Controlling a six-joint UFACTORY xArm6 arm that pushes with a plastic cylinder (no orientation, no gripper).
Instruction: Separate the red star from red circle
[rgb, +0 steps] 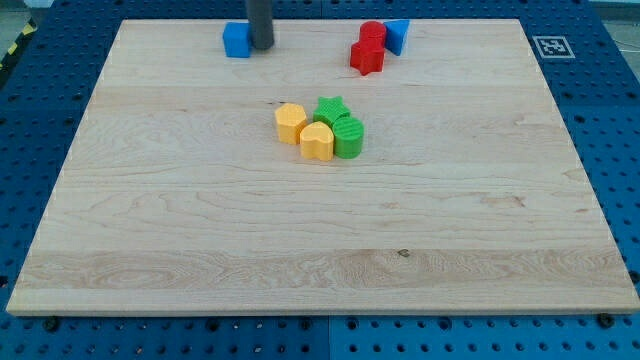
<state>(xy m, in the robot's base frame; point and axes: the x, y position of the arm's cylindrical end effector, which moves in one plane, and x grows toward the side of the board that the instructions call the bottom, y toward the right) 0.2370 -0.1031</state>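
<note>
The red star (366, 57) lies near the view's top, right of centre. The red circle (373, 33) sits just above it and touches it. A blue triangle (397, 35) touches the red circle on its right. My tip (262, 46) is at the view's top, left of centre, right beside a blue cube (237, 40) and touching its right side. The tip is about a hundred pixels left of the red star, with bare board between them.
A cluster sits at the board's middle: a yellow hexagon (291, 122), a yellow heart (317, 141), a green star (331, 110) and a green circle (348, 137), all touching. The wooden board (320, 250) lies on a blue perforated table. A marker tag (552, 46) is at the top right.
</note>
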